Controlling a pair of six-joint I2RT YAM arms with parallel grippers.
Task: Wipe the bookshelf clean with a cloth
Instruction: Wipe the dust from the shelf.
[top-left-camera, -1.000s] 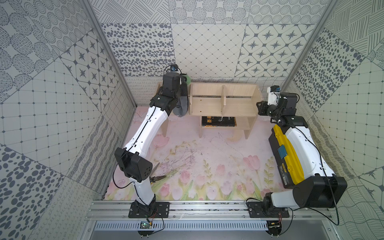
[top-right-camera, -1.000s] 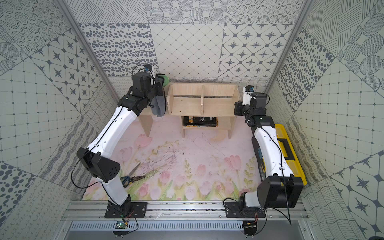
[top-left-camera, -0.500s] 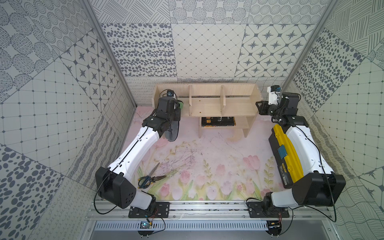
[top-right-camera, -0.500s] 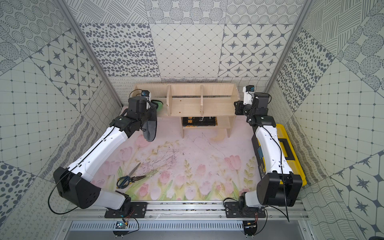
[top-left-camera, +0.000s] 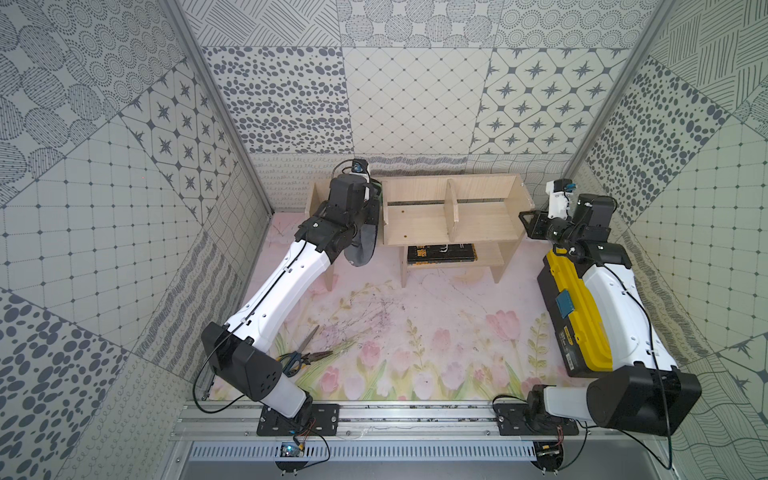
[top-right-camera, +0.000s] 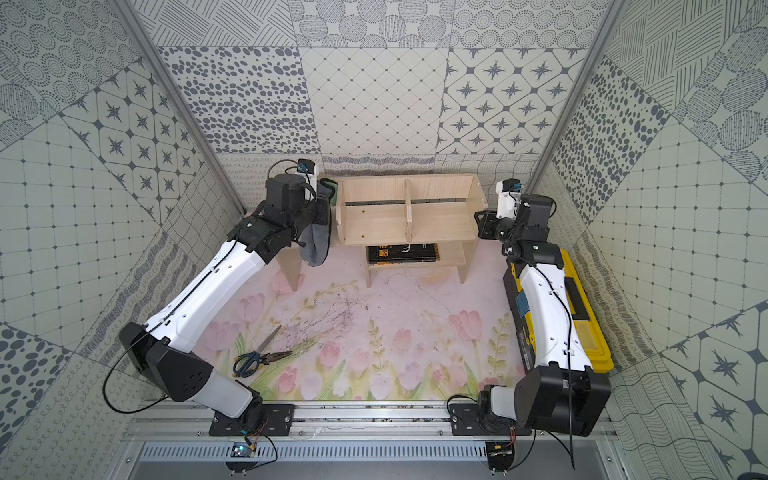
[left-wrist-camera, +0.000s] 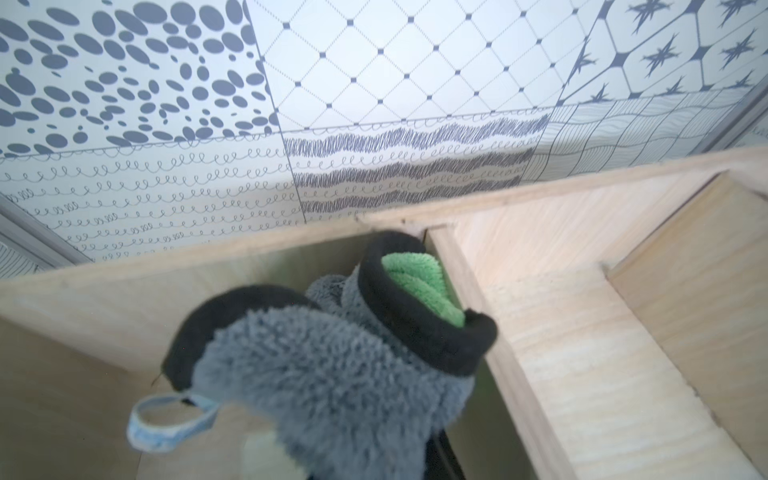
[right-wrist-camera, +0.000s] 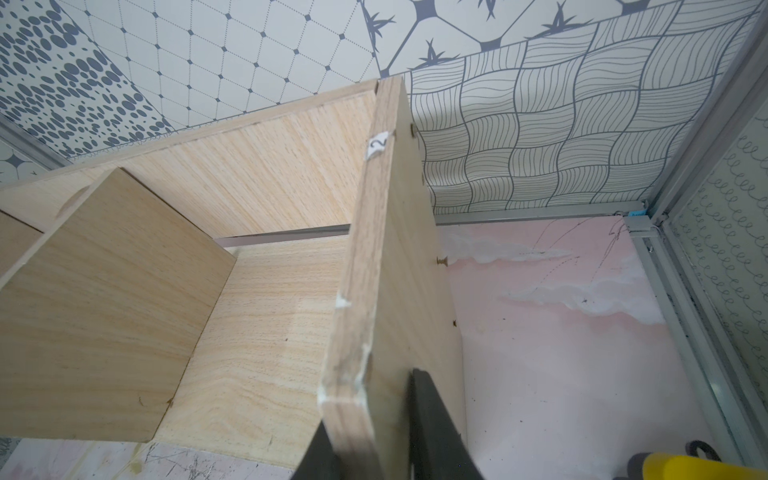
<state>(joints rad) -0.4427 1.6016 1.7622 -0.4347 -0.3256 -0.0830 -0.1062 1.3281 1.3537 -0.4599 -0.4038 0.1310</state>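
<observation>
The pale-wood bookshelf stands against the back wall. My left gripper is at the shelf's left-end compartment, shut on the cloth. The cloth's fluffy grey face and dark edging hide the fingers, and a green fold rests against the first divider. In both top views the cloth's grey tail hangs over the shelf's front edge. My right gripper straddles the shelf's right side panel, one black finger on each face, gripping it.
A yellow-and-black toolbox lies under my right arm along the right wall. Scissors and pliers lie at the front left of the floral mat, near dark scribbles. A black book sits on the lower shelf.
My left arm drew the cloth forward out of the left compartment, then swung back up into it. The right arm has stayed at the right side panel.
</observation>
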